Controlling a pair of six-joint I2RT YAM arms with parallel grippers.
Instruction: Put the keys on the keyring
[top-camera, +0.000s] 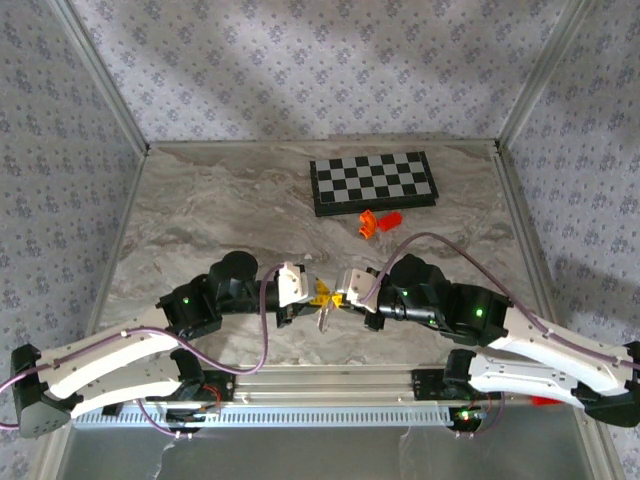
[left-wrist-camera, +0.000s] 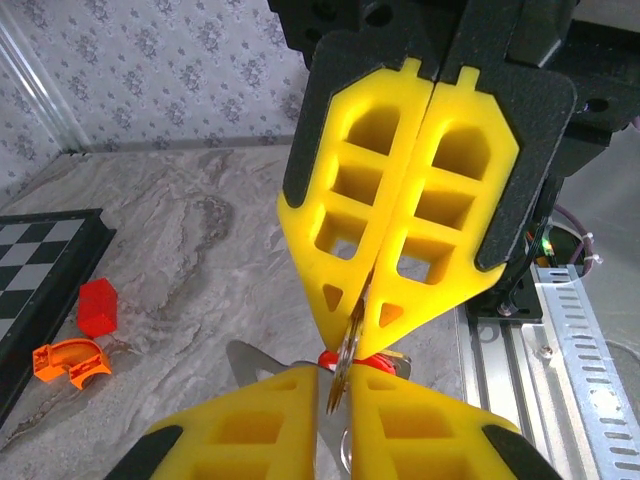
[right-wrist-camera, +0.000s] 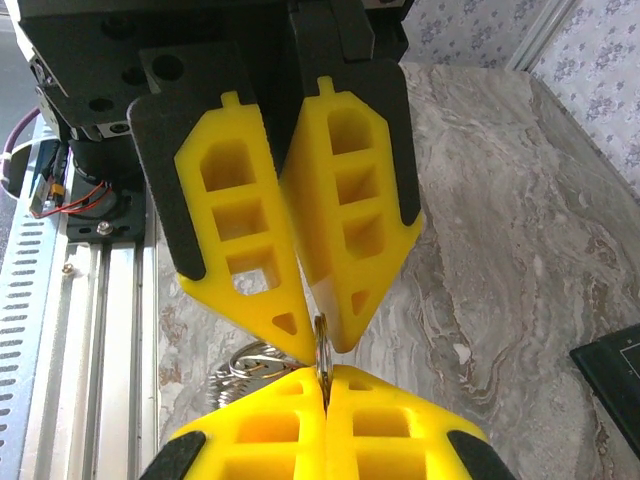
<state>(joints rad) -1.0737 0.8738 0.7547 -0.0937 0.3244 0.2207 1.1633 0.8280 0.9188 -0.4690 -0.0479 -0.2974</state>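
Observation:
My left gripper (top-camera: 320, 293) and right gripper (top-camera: 338, 298) meet tip to tip well above the table's near middle. Between them stands the keyring (left-wrist-camera: 350, 378), a thin metal loop seen edge-on. The right gripper (right-wrist-camera: 325, 385) is shut on its near edge (right-wrist-camera: 322, 345). The left gripper (left-wrist-camera: 355, 375) is closed to a narrow slit with the ring's other edge inside. The silver key (left-wrist-camera: 250, 362) with its red tag (left-wrist-camera: 332, 357) hangs flat just beneath the left fingertips. Silvery links (right-wrist-camera: 245, 365) dangle under the ring. I cannot tell whether the key is threaded on.
A black-and-white chessboard (top-camera: 372, 182) lies at the back, with a red block (left-wrist-camera: 98, 305) and an orange piece (left-wrist-camera: 68, 362) in front of it. The aluminium rail (top-camera: 330, 380) runs along the near edge, right behind both wrists.

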